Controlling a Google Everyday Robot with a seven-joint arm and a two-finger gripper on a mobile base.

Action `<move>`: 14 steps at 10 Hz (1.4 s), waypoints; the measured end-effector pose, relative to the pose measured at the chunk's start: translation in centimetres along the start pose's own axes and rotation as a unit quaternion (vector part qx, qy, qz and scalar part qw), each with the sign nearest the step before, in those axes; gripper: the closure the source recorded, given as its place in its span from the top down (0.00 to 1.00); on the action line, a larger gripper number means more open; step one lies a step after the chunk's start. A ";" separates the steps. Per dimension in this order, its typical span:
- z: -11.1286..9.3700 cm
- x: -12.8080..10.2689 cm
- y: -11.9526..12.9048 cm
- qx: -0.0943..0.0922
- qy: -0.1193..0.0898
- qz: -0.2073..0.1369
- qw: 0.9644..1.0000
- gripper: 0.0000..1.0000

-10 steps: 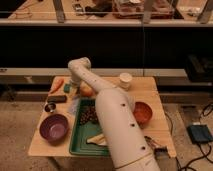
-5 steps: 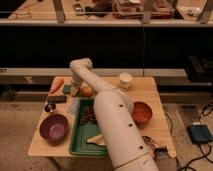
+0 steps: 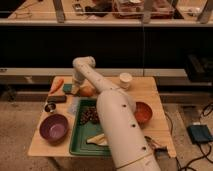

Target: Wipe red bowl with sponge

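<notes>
The robot's thick white arm (image 3: 120, 130) rises from the bottom centre of the frame. It covers the right side of the green tray (image 3: 80, 142) and stands between the tray and the red bowl (image 3: 144, 113). That bowl sits right of centre on the wooden table (image 3: 157, 137), its left edge cut off by the arm. In the tray's near end lies a pale strip-like item (image 3: 96, 139), too blurred to name. A purple bowl (image 3: 53, 128) rests at the lower left, just beside the tray. Further back, a dark cluster (image 3: 90, 115) lies in the tray against the arm.

Left of the tray are a small metal cup (image 3: 50, 107) and a black bar (image 3: 56, 98). Beyond them the arm bends over and drops to the gripper (image 3: 75, 89), left of centre. Whether it is spread or pressed together cannot be told. The teal sponge (image 3: 67, 88) lies just left of it, partly hidden. A carrot (image 3: 56, 85) lies further left, an orange round thing (image 3: 88, 91) right, and a white cup (image 3: 125, 80) stands at the far edge.
</notes>
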 end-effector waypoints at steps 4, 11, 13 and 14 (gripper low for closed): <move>-7.7 3.5 -0.3 0.008 -0.027 -0.009 1.000 0.00; -19.8 16.0 2.7 0.052 0.012 -0.003 0.999 0.00; -21.6 21.0 3.7 0.059 0.044 0.029 0.997 0.00; -22.0 23.1 4.2 0.062 0.057 0.046 0.995 0.00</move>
